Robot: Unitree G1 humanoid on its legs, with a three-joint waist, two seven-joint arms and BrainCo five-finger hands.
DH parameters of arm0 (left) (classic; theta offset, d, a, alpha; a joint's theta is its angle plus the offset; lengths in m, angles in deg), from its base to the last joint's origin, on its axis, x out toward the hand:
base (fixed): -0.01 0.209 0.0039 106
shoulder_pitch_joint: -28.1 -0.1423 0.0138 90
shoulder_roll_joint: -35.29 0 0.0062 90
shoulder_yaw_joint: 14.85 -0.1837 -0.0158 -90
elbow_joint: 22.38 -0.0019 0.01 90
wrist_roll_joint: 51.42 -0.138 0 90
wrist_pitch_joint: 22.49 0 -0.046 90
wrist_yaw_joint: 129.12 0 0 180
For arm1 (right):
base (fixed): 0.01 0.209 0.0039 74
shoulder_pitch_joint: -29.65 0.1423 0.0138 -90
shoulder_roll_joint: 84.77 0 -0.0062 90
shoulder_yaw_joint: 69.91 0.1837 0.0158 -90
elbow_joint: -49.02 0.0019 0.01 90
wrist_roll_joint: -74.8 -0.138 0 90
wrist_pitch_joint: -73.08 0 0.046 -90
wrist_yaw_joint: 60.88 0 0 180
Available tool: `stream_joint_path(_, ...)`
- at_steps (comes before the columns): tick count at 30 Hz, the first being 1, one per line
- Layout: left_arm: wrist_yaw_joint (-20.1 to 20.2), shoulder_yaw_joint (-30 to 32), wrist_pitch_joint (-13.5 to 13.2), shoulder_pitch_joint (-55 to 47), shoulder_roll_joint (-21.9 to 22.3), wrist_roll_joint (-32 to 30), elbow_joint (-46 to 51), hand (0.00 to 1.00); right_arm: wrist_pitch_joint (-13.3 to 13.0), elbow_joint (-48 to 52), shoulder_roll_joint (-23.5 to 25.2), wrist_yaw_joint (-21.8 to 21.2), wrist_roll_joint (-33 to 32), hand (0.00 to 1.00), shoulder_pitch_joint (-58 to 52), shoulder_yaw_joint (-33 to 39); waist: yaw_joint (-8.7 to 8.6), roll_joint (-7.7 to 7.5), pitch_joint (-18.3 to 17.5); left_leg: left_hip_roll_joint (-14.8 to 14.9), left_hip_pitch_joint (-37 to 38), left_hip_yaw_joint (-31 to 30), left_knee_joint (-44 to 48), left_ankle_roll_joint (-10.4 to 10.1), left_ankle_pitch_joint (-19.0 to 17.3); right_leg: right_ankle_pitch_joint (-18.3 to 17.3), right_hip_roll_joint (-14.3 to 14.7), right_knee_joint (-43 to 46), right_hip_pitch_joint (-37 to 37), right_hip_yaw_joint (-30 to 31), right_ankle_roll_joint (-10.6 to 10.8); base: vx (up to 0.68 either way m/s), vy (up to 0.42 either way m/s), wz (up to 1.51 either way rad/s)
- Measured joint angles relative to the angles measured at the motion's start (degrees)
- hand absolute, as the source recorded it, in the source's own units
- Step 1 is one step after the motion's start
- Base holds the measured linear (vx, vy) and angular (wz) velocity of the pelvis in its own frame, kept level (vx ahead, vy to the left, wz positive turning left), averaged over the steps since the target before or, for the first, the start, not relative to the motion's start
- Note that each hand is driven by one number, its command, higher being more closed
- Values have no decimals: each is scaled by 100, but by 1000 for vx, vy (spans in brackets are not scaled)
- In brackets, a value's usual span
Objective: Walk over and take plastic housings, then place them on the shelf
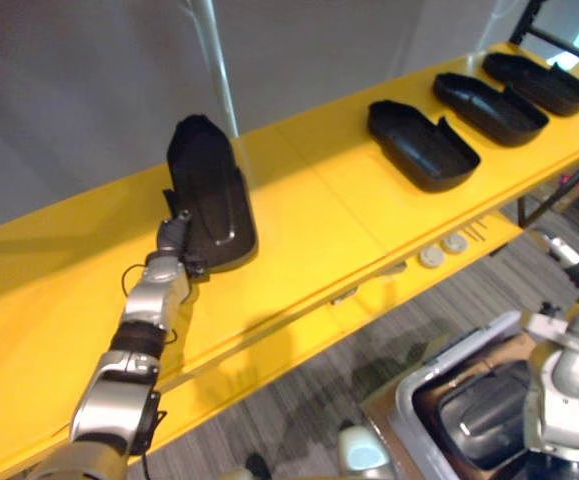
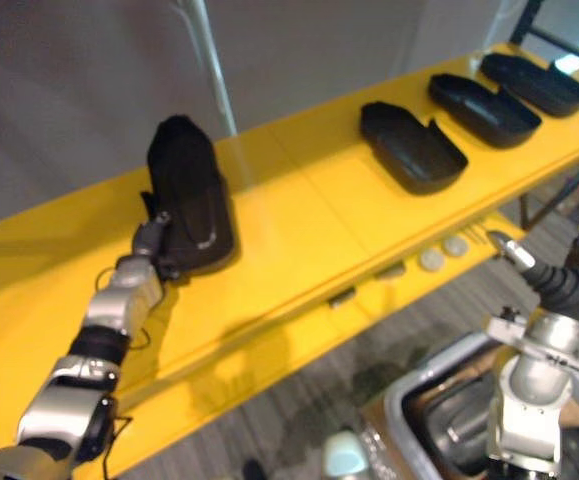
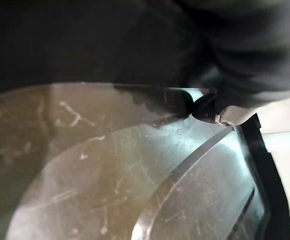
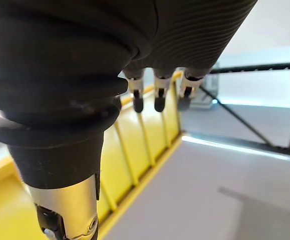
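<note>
The left hand (image 1: 173, 236) grips the near end of a black plastic housing (image 1: 209, 190) held just above the yellow shelf (image 1: 309, 230). Three further housings (image 1: 489, 107) are set in a row toward the shelf's right end. The right hand (image 4: 158, 92) is held off the shelf's front edge, fingers relaxed and empty.

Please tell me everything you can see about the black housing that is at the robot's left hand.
The black housing is a long, glossy plastic shell, rounded at its far end. It is held tilted just above the yellow shelf, apart from three other housings further right. The left hand grips its near end.
</note>
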Motion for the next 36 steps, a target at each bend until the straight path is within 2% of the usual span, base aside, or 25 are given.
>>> stream_joint_path(3,-76,7,140,252,-10,74,-265,100,0,0,22,-4,-3,0,-52,-184,-112,25,58,6,-81,15,75,4,-2,71,-7,-99,9,31,21,-62,14,-3)
stream_joint_path(10,-148,-28,499,524,3,114,-504,100,1,0,226,30,-27,0,-178,-365,-200,-7,116,25,-168,133,175,77,-94,184,-30,-490,125,223,97,-76,1,-9)
stream_joint_path(13,-124,-52,510,535,-2,108,-470,100,7,0,292,49,-128,0,-179,-400,-239,9,199,37,-155,131,185,69,-88,195,-34,-594,204,225,113,-24,-20,1)
stream_joint_path(14,-82,-99,529,529,-6,104,-470,0,11,0,293,51,-226,0,-180,-448,-251,32,205,48,-157,130,190,63,-84,195,-30,-608,210,223,113,-15,-45,3)
stream_joint_path(18,227,-301,554,526,2,57,-392,0,18,0,386,57,-221,0,-191,-553,-278,66,199,59,-147,130,191,56,-62,207,-30,-677,259,207,131,-2,-11,0)
stream_joint_path(22,238,-467,651,492,16,66,-327,0,36,1,414,117,-229,0,-242,-584,-283,66,199,57,-52,123,183,56,-71,232,-36,-763,393,194,122,5,-1,1)
stream_joint_path(27,229,-468,664,424,15,126,-211,0,223,1,414,142,-246,0,-246,-593,-284,69,202,53,-67,100,177,57,-71,238,-41,-774,393,177,124,1,-2,1)
stream_joint_path(31,181,-458,445,411,-1,602,-200,0,242,3,410,91,-402,0,-245,-592,-281,142,316,41,-74,91,179,58,-71,238,-51,-772,391,176,124,-8,-4,0)
stream_joint_path(35,192,-455,62,283,0,1023,-160,0,241,3,376,-115,-509,0,-243,-586,-285,253,411,39,-92,77,176,55,-69,231,-52,-774,377,163,122,0,0,0)
stream_joint_path(36,203,-457,-103,229,1,1191,-104,0,240,4,352,-161,-535,0,-236,-589,-284,290,428,39,-93,72,175,53,-67,227,-51,-772,378,157,119,0,0,0)
